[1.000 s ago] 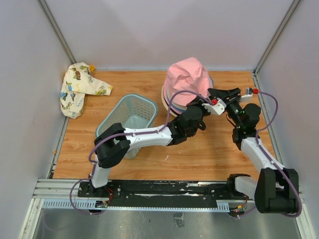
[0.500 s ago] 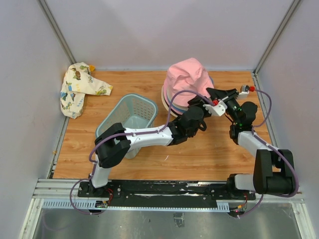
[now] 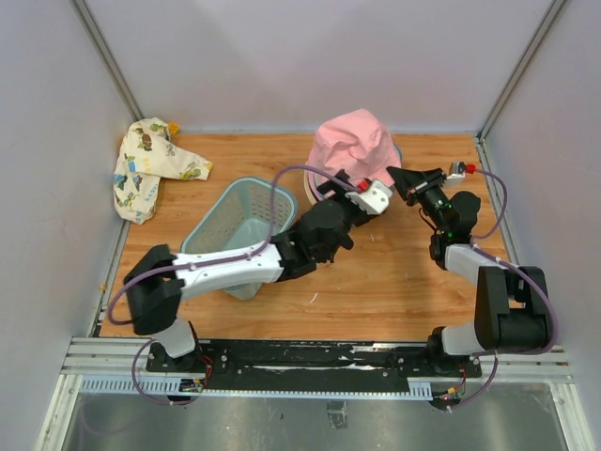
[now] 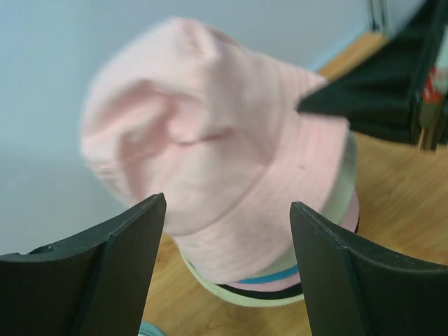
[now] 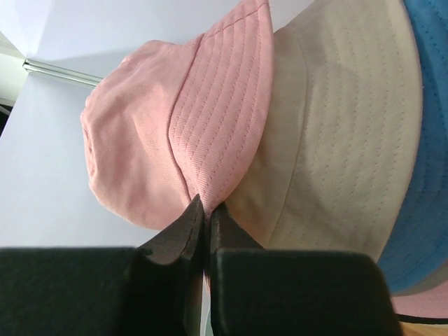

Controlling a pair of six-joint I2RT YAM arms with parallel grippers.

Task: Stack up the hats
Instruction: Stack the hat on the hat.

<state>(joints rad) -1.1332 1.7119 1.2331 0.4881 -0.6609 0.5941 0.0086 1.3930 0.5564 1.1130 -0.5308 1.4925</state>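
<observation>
A pink hat (image 3: 352, 146) tops the stack of hats (image 3: 324, 193) at the back of the table. In the left wrist view the pink hat (image 4: 210, 140) sits over cream, black, teal and pink brims (image 4: 280, 280). My left gripper (image 3: 340, 184) hangs just in front of the stack, open (image 4: 227, 210), with nothing between its fingers. At the stack's right side, my right gripper (image 3: 394, 175) is shut (image 5: 206, 203) on the pink hat's brim (image 5: 224, 119). A beige hat (image 5: 343, 140) and a blue one (image 5: 427, 105) lie under it.
A blue-grey mesh basket (image 3: 249, 211) stands left of the stack, beside my left forearm. A cream printed cloth (image 3: 146, 167) lies crumpled in the back left corner. Grey walls close in the back and both sides.
My left gripper opened and moved a little to the left and up, still close to the pink hat. My right gripper closed on the pink brim and its arm shifted slightly.
</observation>
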